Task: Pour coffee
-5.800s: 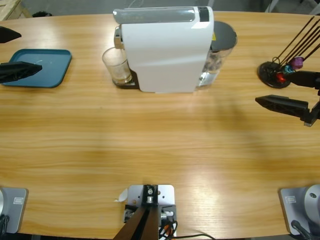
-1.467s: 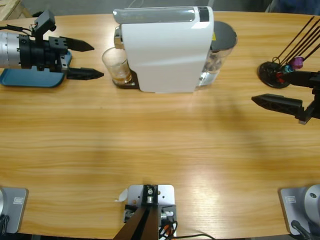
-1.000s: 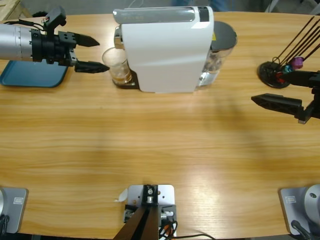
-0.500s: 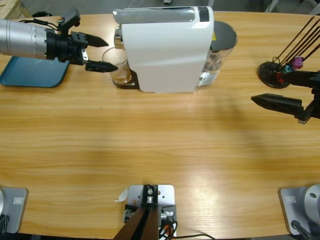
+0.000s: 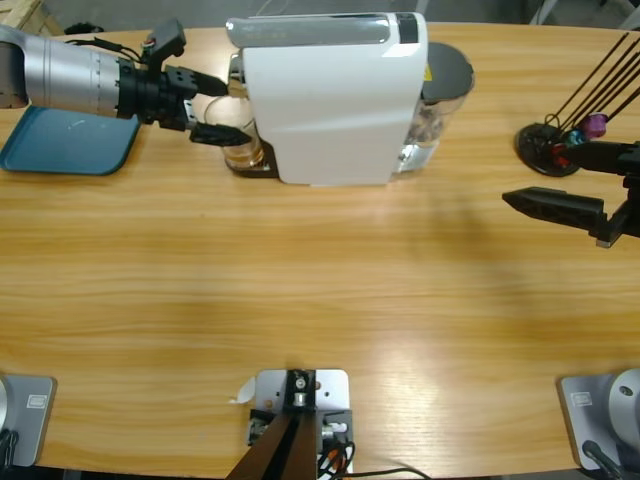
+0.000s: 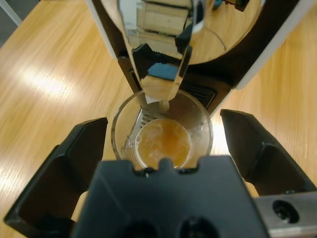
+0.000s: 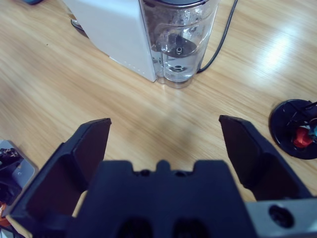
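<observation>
Left hand [image 5: 222, 108] moved in from the tray [image 5: 62, 140], spread wide around the glass [image 6: 161, 134] of coffee [image 6: 162, 144], not gripping

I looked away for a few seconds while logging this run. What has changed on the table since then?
The left gripper came in from the table's left end, passed over the blue tray, and now has its open jaws on either side of the glass with coffee under the coffee machine; not yet gripped. The right gripper, glass and machine stayed put.

White coffee machine [image 5: 330, 95] at table's [image 5: 320, 290] far edge, teal tray [image 5: 60, 145] far left, black stand [image 5: 545, 148] far right
</observation>
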